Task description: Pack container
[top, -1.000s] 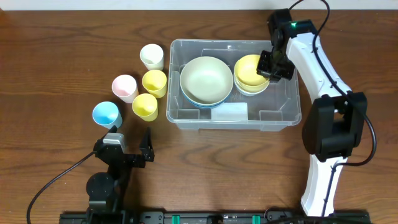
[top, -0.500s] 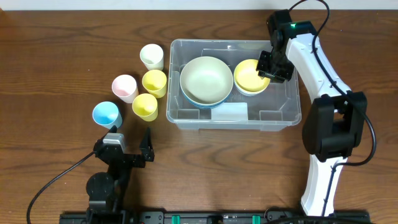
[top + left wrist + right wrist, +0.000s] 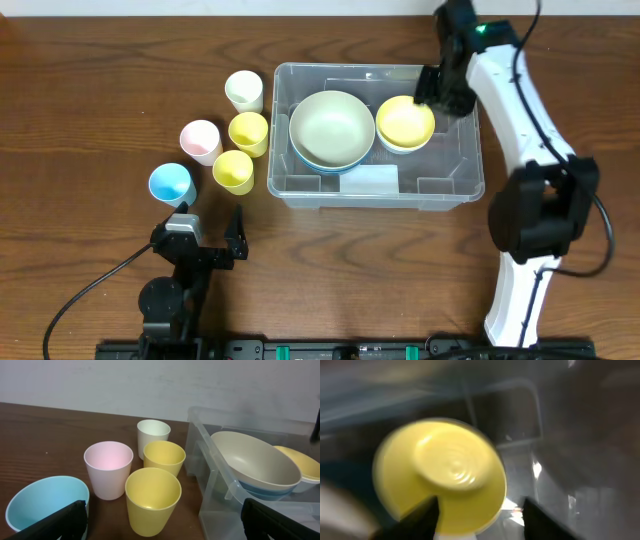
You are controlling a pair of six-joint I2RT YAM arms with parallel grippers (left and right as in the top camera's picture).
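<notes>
The clear container [image 3: 470, 180] stands mid-table. Inside it, a large cream bowl [image 3: 332, 127] rests on a blue one at the left. A yellow bowl [image 3: 405, 122] sits on a white bowl at the right. My right gripper [image 3: 440, 85] hovers over the container's far right corner, just beyond the yellow bowl. In the blurred right wrist view its fingers [image 3: 415, 520] stand apart above the yellow bowl [image 3: 445, 470], so the right gripper [image 3: 480, 520] is open and holds nothing. My left gripper [image 3: 210, 215] rests open near the front left, facing the cups.
Several cups stand left of the container: white [image 3: 244, 91], pink [image 3: 200, 140], two yellow [image 3: 248, 132] [image 3: 232, 170] and blue [image 3: 170, 184]. The left wrist view shows the nearest yellow cup [image 3: 152, 500], the blue cup [image 3: 45, 505] and the container wall [image 3: 215, 480].
The right gripper opened and let go of the yellow bowl, which now sits flat on the white bowl. The gripper then drew back toward the far edge. The left arm stayed still.
</notes>
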